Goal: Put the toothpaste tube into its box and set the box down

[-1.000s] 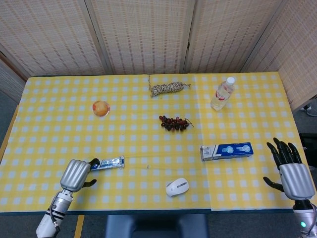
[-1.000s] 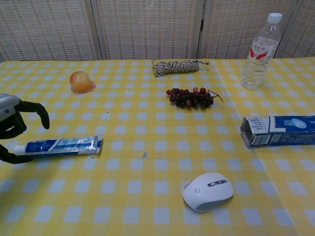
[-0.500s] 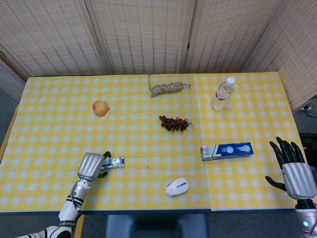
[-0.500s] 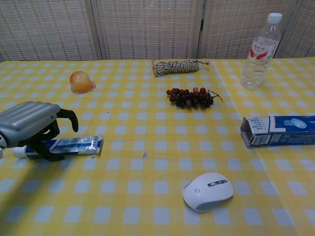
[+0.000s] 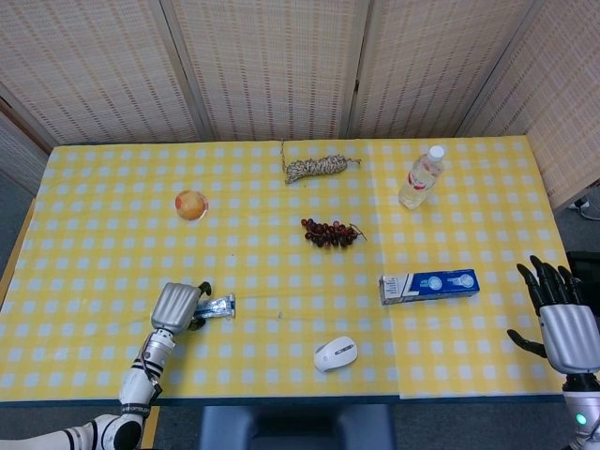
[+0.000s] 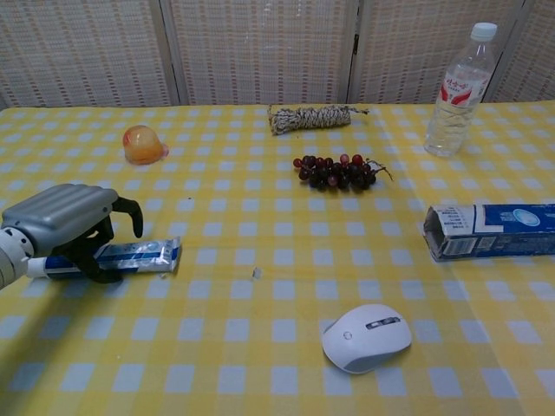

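The blue-and-white toothpaste tube (image 5: 217,306) (image 6: 139,254) lies flat on the yellow checked cloth at the front left. My left hand (image 5: 176,305) (image 6: 65,221) is over its cap end. Its fingers (image 6: 130,212) arch across the tube and the thumb sits on the near side, still loose around it. The blue toothpaste box (image 5: 429,285) (image 6: 490,230) lies on its side at the right, its opening facing left. My right hand (image 5: 562,323) hangs off the table's right front corner with fingers spread, holding nothing; only the head view shows it.
A white mouse (image 5: 336,353) (image 6: 366,336) lies at the front centre. Grapes (image 5: 329,232) (image 6: 336,172) sit mid-table, a rope bundle (image 5: 317,168) (image 6: 309,118) behind them. A water bottle (image 5: 421,177) (image 6: 457,91) stands at the back right, an orange fruit cup (image 5: 190,204) (image 6: 143,144) at the left.
My left hand has moved right from beside the tube's cap to over its cap end, fingers curving around it. The tube has not shifted. My right hand has drifted slightly back toward the table edge.
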